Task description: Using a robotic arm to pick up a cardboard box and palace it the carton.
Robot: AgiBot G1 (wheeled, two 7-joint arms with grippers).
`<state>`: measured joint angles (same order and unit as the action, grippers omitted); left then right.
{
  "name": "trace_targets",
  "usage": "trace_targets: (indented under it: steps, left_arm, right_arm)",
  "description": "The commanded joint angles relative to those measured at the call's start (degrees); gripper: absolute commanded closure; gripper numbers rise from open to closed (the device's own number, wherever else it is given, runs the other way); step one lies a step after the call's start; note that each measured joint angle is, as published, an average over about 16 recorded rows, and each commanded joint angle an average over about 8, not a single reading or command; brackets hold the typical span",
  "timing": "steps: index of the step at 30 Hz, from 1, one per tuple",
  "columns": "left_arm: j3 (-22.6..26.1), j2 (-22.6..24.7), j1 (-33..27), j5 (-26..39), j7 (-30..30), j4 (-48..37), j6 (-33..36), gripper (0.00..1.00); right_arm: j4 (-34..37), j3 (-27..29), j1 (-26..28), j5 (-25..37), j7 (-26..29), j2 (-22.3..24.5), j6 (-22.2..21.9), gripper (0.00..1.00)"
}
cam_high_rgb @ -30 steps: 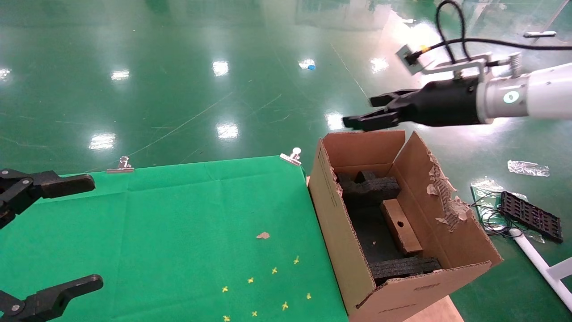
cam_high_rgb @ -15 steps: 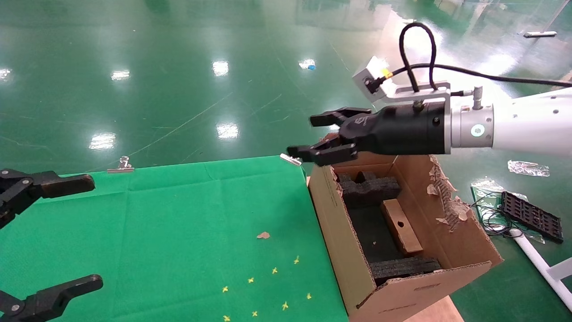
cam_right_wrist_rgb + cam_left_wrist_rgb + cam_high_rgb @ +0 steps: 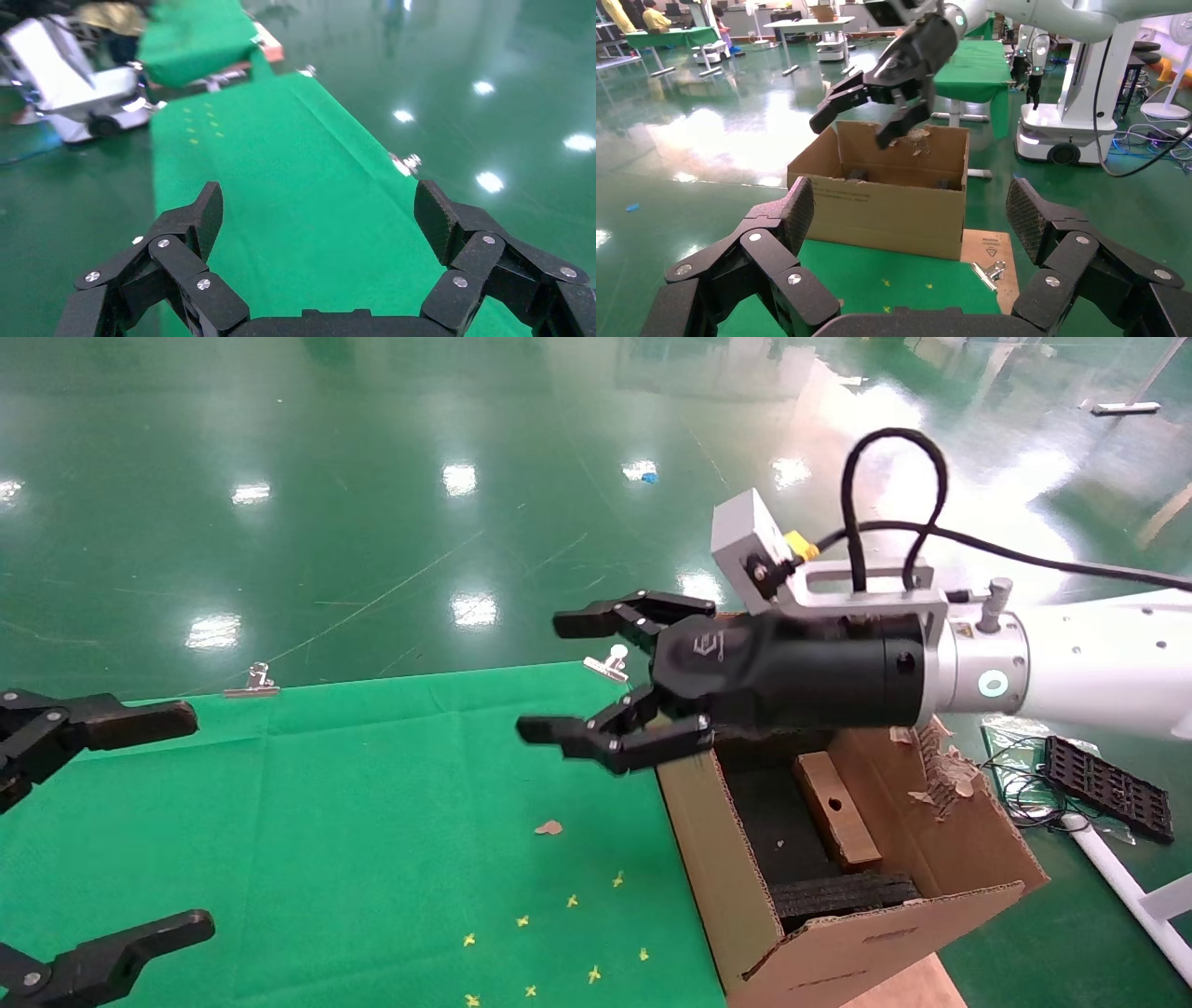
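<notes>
brown carton [image 3: 838, 933] with black foam [image 3: 838, 893]; brown cardboard box [image 3: 835, 808]; green cloth [image 3: 354, 822] with yellow crosses [image 3: 571, 901] at 5 o'clock; white robotic arm [image 3: 1099, 663], green-lit ring.

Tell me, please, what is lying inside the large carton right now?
Inside the carton lie the slim cardboard box and black foam blocks; the right gripper covers its far end.

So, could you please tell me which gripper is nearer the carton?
Right. The right gripper hovers open just off the carton, above the table's edge; the left gripper is open across the table, far from it.
</notes>
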<state>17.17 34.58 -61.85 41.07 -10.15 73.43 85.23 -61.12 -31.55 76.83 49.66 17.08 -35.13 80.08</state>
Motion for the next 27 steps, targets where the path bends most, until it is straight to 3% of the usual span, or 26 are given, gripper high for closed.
trace_targets:
  steps: [1,16,27]
  left_arm:
    - [0.0,0.0,0.0,0.0,0.0,0.0,0.0,0.00]
    - [0.0,0.0,0.0,0.0,0.0,0.0,0.0,0.00]
    - [0.0,0.0,0.0,0.0,0.0,0.0,0.0,0.00]
  right_arm:
    - [-1.6,2.0,-2.0,-1.0,-0.8,0.0,0.7,0.00]
    - [-12.7,15.9,-15.6,-8.0,-6.4,0.1,5.7,0.00]
    - [-13.3,16.6,-16.3,-8.5,-6.6,0.1,6.0,0.00]
